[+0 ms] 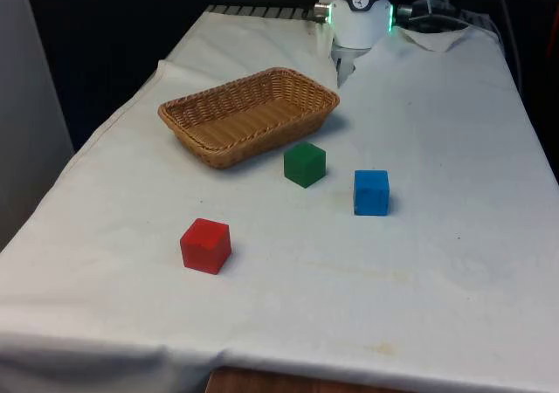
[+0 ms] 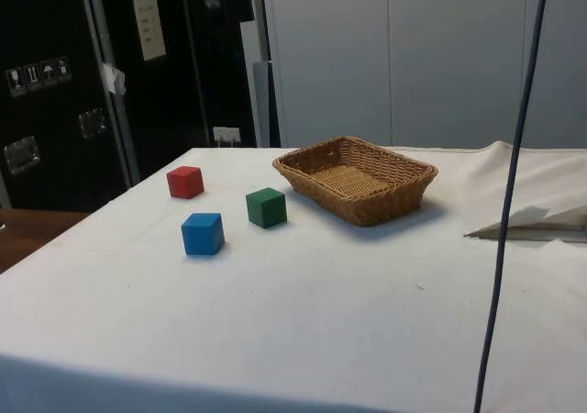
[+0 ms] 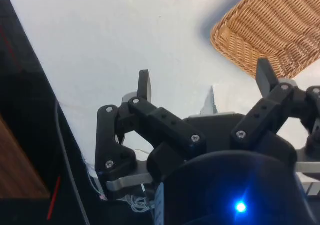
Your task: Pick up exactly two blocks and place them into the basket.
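We see the gripper [image 3: 205, 82] as a matte black assembly of jointed linkage bars, each bar fastened with small silver screws at its pivots. Its two fingers [image 3: 144, 85] are flat black blades with squared tips. Near the basket [image 1: 249, 113], the arm base [image 1: 361, 13] is a white cylinder ringed by green lights.
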`<action>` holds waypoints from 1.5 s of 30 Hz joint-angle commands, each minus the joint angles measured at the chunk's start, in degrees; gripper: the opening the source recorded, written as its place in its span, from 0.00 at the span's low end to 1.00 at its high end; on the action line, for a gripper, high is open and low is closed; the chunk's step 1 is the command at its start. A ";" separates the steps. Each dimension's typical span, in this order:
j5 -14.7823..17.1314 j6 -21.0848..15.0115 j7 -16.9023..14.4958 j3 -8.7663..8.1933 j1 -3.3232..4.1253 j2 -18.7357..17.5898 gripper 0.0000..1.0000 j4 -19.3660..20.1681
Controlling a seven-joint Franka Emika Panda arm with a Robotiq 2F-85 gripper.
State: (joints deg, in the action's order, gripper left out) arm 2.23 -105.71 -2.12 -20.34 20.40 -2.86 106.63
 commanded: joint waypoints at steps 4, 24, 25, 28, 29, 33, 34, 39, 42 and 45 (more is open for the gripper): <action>0.06 -0.46 1.15 0.57 0.23 -0.80 1.00 -0.52; -0.40 -5.61 5.61 4.81 0.00 -3.04 1.00 1.15; -0.46 -6.25 5.56 4.81 0.00 -2.86 1.00 1.83; -0.52 -8.65 5.04 4.47 -0.23 -2.12 1.00 4.58; -0.17 -7.56 5.10 4.58 -0.17 -2.69 1.00 3.78; -0.46 -11.40 4.24 3.90 -0.46 -1.26 1.00 7.62; -0.46 -11.40 4.24 3.90 -0.46 -1.26 1.00 7.62; -0.23 -13.35 3.84 3.72 -0.57 -1.38 1.00 9.22; -0.17 -16.10 3.84 3.78 -0.57 -3.09 1.00 9.22; -0.11 -17.42 4.07 4.01 -0.52 -4.47 1.00 8.77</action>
State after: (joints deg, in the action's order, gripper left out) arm 2.06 -123.13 1.78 -16.39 19.82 -7.05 115.74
